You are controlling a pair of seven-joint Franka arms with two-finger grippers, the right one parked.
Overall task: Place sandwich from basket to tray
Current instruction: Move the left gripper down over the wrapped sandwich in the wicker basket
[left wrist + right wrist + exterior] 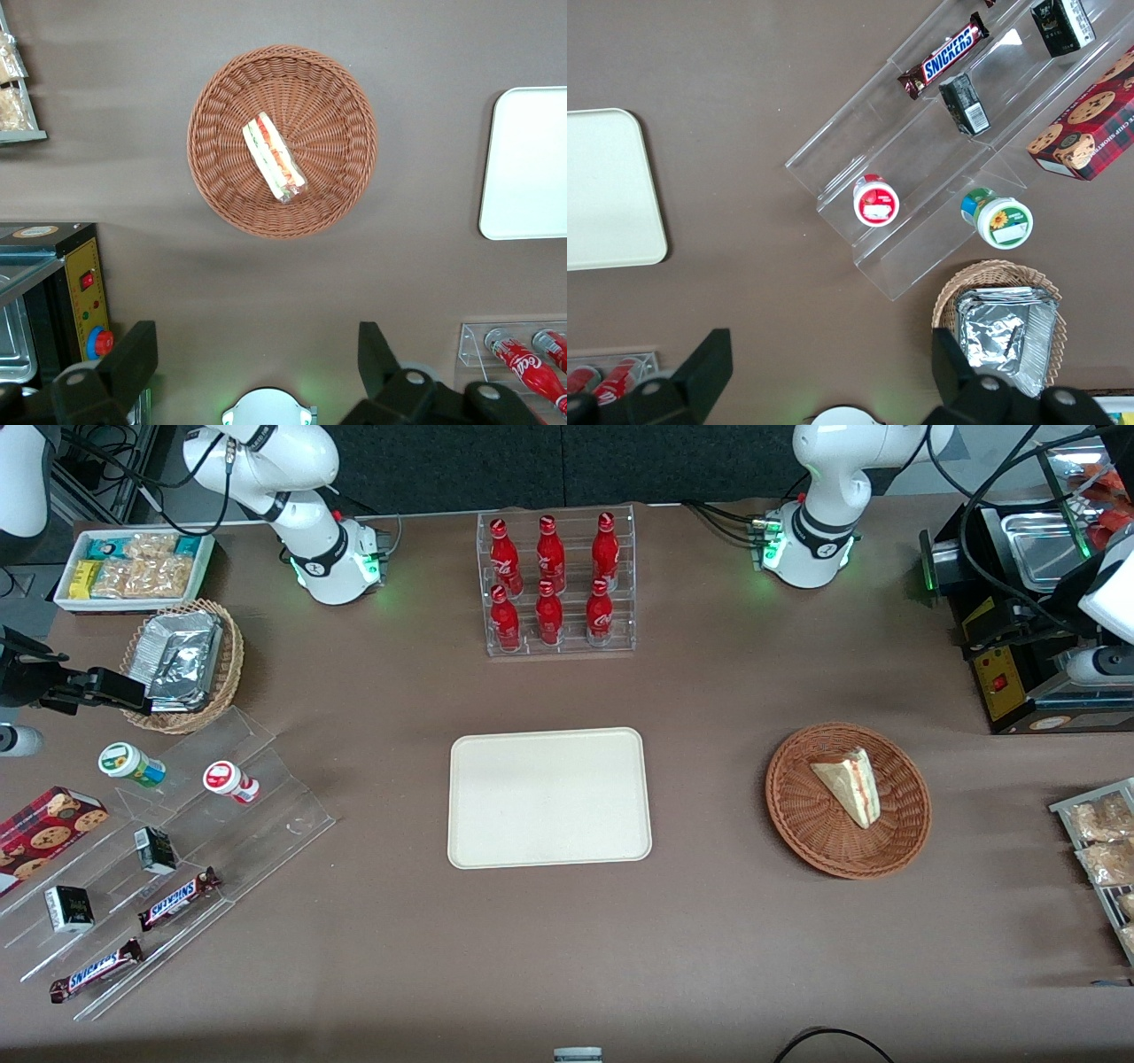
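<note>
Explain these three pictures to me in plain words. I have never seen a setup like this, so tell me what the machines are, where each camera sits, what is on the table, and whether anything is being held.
Two white robot arms stand at a brown table. The front view looks down on the whole table. The other two pictures come from cameras on the arms' wrists, looking down past each gripper.

The working arm's gripper hangs high above the table, open and holding nothing. Below it is a round reddish-brown wicker basket with a wedge-shaped sandwich lying in it. Mid-table is a cream tray with nothing on it; the sandwich is meant to go there.

Near the arm bases stands a clear rack of red cola bottles. Toward the parked arm's end are a clear stepped display with Snickers bars, a lighter basket of foil packets and a white box of snacks.
</note>
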